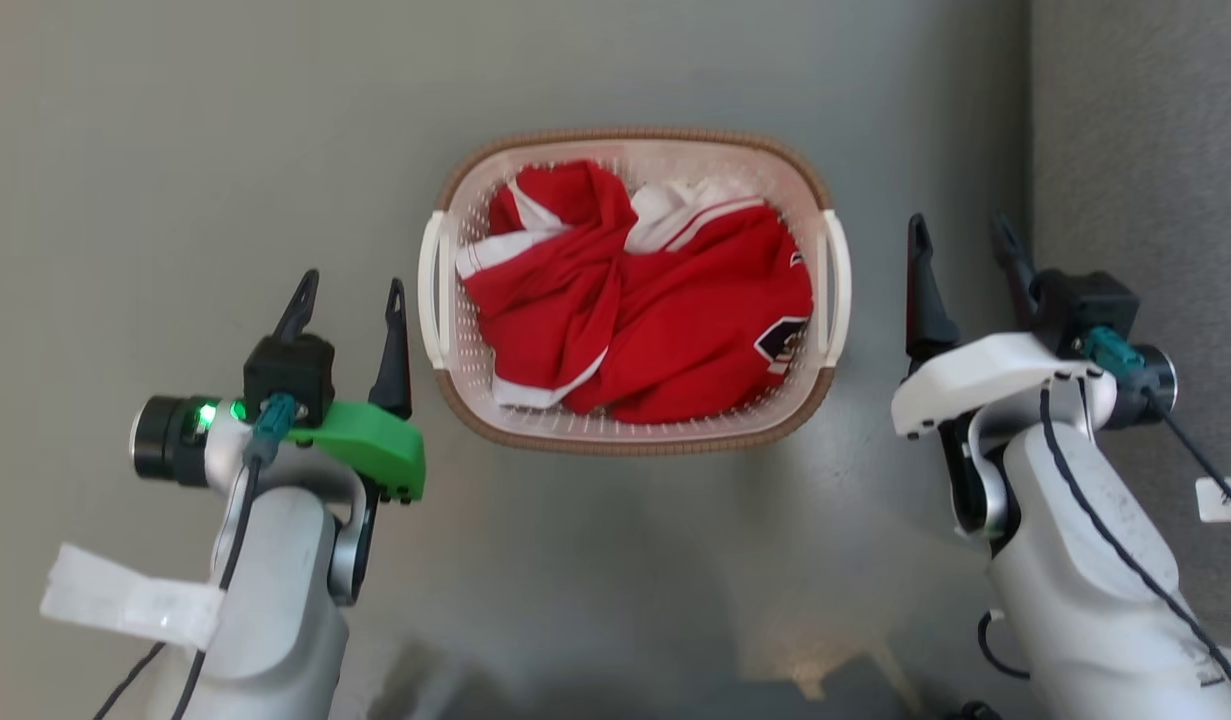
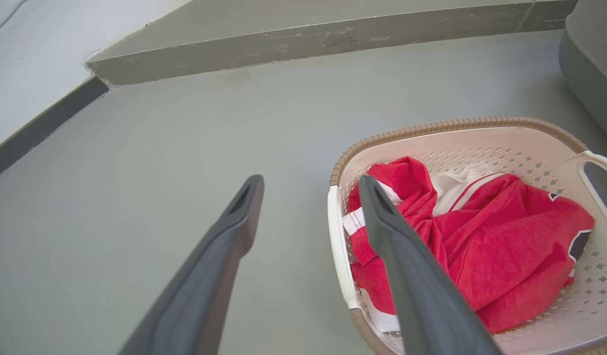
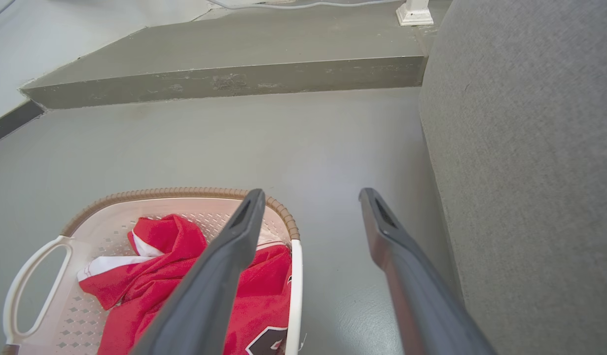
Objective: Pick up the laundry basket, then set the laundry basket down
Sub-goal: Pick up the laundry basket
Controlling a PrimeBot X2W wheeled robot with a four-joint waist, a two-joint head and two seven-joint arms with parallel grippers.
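A small oval laundry basket (image 1: 625, 445), cream with a brown woven-look rim, sits on a grey floor (image 1: 175, 150) directly in front of the robot. A crumpled red and white garment (image 1: 665, 320) lies inside it. The left gripper (image 1: 353, 282) hovers just beside the basket's left handle (image 1: 433, 290), and the right gripper (image 1: 958, 222) is near the right handle (image 1: 837, 285). Neither touches the basket. Both pairs of fingers are spread apart and hold nothing. A grey fabric-covered piece of furniture (image 1: 1145, 130) stands close behind the right gripper.

The task appears to be at its first step, the approach, with the basket not yet lifted. The next move likely calls for each gripper to travel inward until its fingers straddle a handle, then clench. Both arms would then need to rise evenly so the basket stays level.
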